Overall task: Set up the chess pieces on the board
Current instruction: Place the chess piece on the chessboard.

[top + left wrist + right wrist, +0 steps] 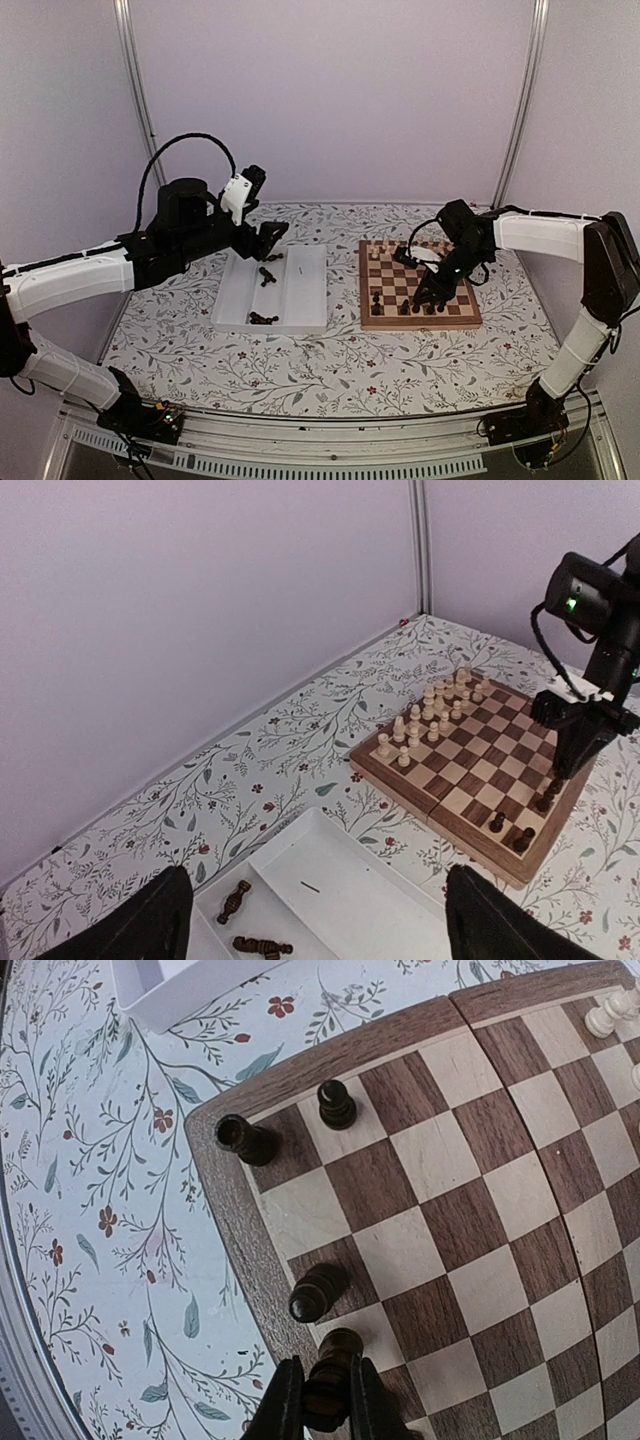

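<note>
Left claw (268, 238) hangs open over the white tray (305, 270) where dark chess pieces (264, 318) lie. Right claw (325, 1400) pinches a dark piece (338, 1348) on the edge row of the board (450, 1160); I'd settle it upright, square-centred, before letting go.

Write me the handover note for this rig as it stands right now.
Left gripper: open and empty, over the white tray.
Right gripper: shut on a dark chess piece in the near edge row of the board.
Done: five other dark pieces stand on that same side of the board. The pale pieces are lined up along the far side.
Left: several loose dark pieces lie in the tray, but the exact count is unclear. Release the held piece once it is seated, then bring the rest across.
</note>
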{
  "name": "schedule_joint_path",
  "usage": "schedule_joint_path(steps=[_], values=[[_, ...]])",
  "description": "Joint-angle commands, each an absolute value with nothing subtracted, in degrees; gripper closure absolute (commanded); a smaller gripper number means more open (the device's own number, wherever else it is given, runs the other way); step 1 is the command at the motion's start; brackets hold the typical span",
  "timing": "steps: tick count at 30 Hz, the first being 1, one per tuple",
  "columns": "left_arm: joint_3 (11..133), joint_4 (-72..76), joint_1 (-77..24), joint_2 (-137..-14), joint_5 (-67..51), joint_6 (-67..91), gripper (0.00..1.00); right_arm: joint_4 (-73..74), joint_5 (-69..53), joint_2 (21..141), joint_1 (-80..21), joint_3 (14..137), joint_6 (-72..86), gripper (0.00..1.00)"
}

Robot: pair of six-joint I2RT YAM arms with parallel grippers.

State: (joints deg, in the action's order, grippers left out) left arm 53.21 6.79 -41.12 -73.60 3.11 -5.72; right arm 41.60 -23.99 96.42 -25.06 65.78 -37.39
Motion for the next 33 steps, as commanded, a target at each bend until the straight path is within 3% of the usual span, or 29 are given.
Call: schedule_joint_path(steps=[1,12,22,29,33], values=[[55.08,5.76,-40.78,-74.10,2.54,-4.92,0.11,41.58,-23.47,97.84,-25.06,65.26,-37.93,0.92],[55.90,4.66,-40.87,-75.06,0.54,-4.66,0.17,40.61,-21.34,99.03,-25.09,64.87,-37.01,0.90],[56.81,2.17,-41.17,-75.54,1.78,-4.25,0.17,43.07,-23.23,97.33,-25.01,66.62,-36.00,0.60],[64.41,-13.94,-40.93,-81.71,11.35,-2.42,0.24,45.00,-26.81,90.83,-25.00,70.04,-35.21,0.52],[72.32,-27.34,-38.34,-91.35,9.33,-1.99,0.36,40.29,-28.29,87.14,-24.96,66.84,-35.34,0.51]])
